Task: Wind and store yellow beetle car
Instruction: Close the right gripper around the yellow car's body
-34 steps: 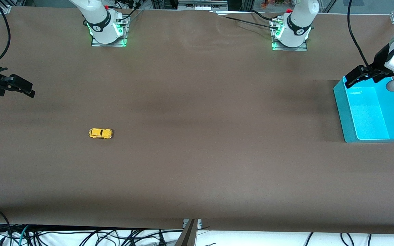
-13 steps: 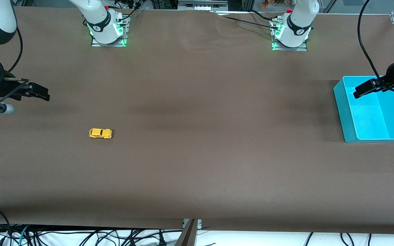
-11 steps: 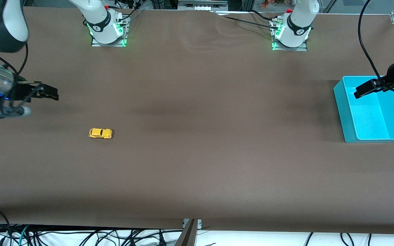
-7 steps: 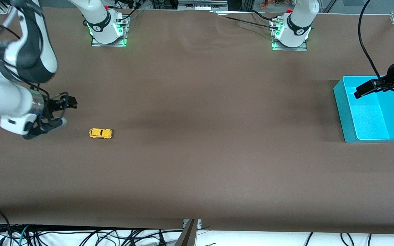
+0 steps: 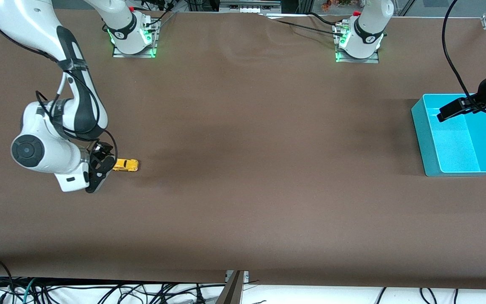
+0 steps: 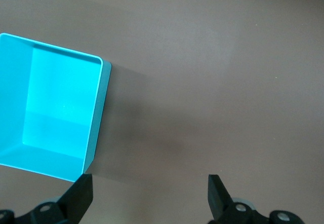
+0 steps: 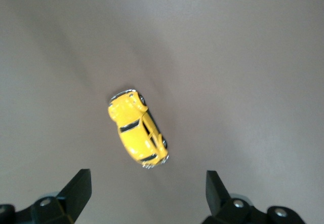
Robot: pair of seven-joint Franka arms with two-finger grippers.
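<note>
Yellow rounded toy beetle car (image 5: 125, 165) sits on the brown table toward the right arm's end, right gripper (image 5: 99, 169) spread wide over it; I'd square up before closing. Left gripper (image 5: 458, 109), also spread, waits over the cyan plastic bin (image 5: 430, 143).

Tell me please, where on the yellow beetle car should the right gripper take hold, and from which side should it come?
Grip the yellow beetle car across its two long flanks, coming straight down from above. It stands upright on its wheels on the table, and the body is narrow and rounded, so the doors probably give the flattest faces. The right gripper, jaws open, hovers beside it and would likely need turning to straddle the width.
</note>
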